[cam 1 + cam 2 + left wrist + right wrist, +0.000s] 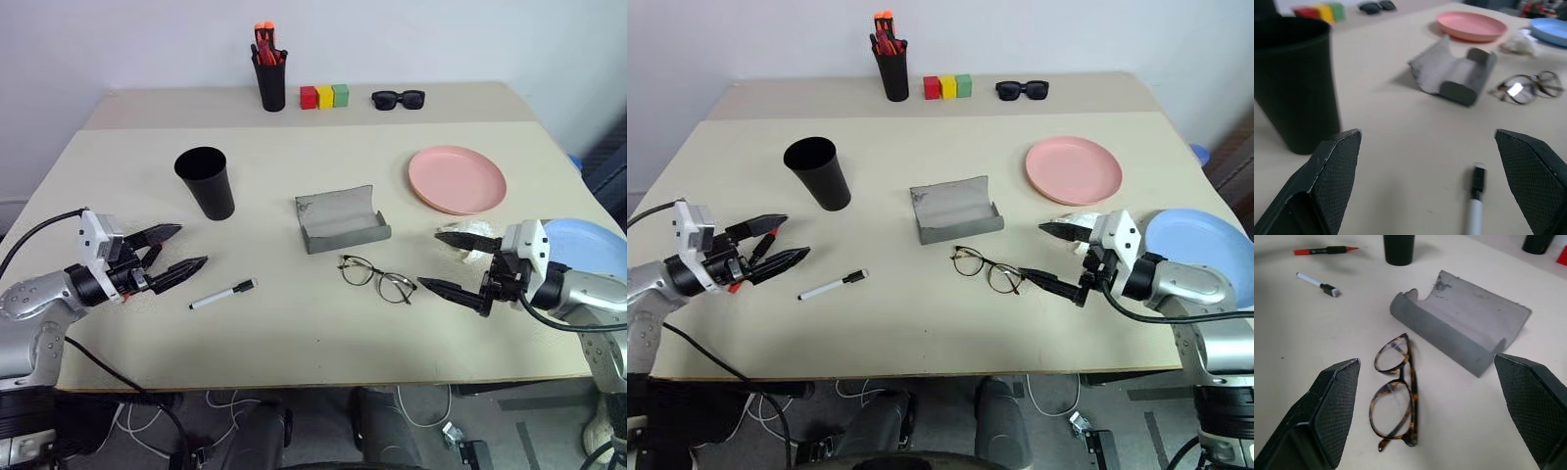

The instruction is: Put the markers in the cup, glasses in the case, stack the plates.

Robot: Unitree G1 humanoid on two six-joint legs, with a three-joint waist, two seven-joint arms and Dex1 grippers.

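Both grippers spread wide, empty. Left gripper [183,250] nearer to white marker [222,294]; marker lies on table just ahead, long axis roughly parallel to fingers. Glasses [377,277] beside open case [341,220], nearer right gripper [454,261].

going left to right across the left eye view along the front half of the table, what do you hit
left gripper, jaws open → marker → case → glasses → right gripper, jaws open → blue plate
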